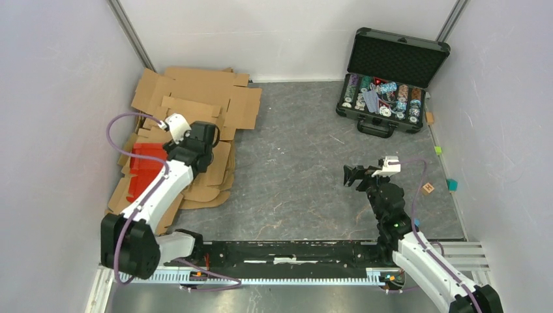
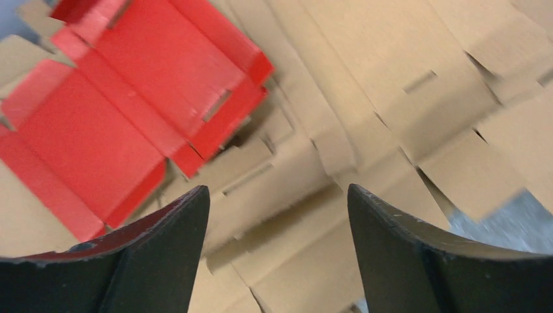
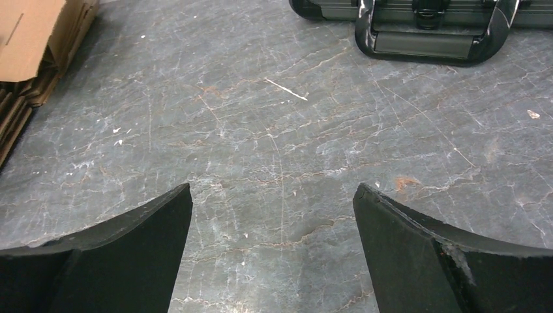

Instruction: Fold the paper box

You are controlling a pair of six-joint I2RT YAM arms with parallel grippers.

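You have open grey counter (image 1: 293,176) across the middle, between the two arms. On your left, a heap of brown cardboard sheets (image 1: 209,104) fills the far-left corner, and the red paper box (image 1: 140,171) lies on it near the wall. An open black case (image 1: 385,85) occupies the far-right corner. Small blocks (image 1: 428,188) dot the right edge.

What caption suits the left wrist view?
Open left hand above brown cardboard sheets, the unfolded red paper box lying on them.

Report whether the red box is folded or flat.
Unfolded: the paper box lies spread on the cardboard sheets, its panels, creases and slots showing.
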